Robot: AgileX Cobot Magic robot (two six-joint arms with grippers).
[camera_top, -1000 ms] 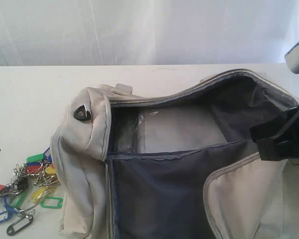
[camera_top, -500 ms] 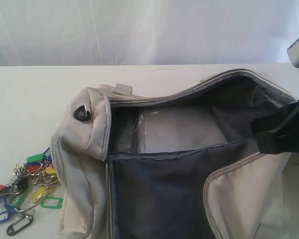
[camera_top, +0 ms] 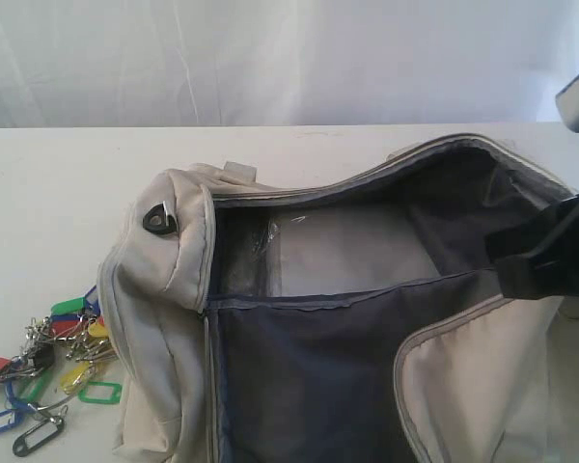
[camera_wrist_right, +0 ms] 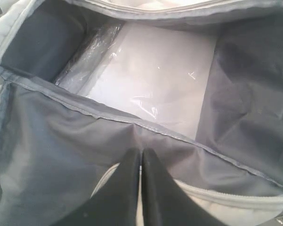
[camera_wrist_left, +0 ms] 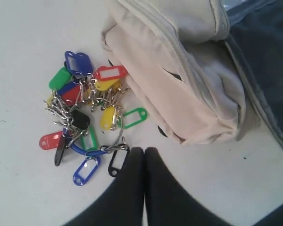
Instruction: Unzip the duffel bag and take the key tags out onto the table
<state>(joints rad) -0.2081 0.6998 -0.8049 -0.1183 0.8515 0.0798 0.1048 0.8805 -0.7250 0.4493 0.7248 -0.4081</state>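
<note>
In the exterior view the duffel bag (camera_top: 164,289) lies on the white table (camera_top: 48,193) with its main opening unzipped and gaping, dark grey lining (camera_top: 309,376) showing and a pale plastic-covered panel (camera_top: 357,251) flat on its floor. A black D-ring (camera_top: 158,219) sits on the bag's left end. The key tags (camera_top: 48,367) lie in a loose bunch on the table just beside that end, outside the bag. The right arm (camera_top: 550,256) comes in from the right edge as a dark, angled shape over the bag's right rim; its fingers cannot be made out here, and the left arm is out of this view. In the left wrist view the left gripper (camera_wrist_left: 144,150) points down at the table, its two black fingers (camera_wrist_left: 129,169) pressed together with nothing between them, the tips just beside the bunch's black tag and blue ring, while the bag's zipped end sits near the tags on the other side. In the right wrist view the right gripper (camera_wrist_right: 141,153) is aimed into the open bag, its fingers (camera_wrist_right: 153,174) likewise closed flat against each other and empty, poised over the lining's seamed edge at the near side of the opening, the panel lying beyond it.
</note>
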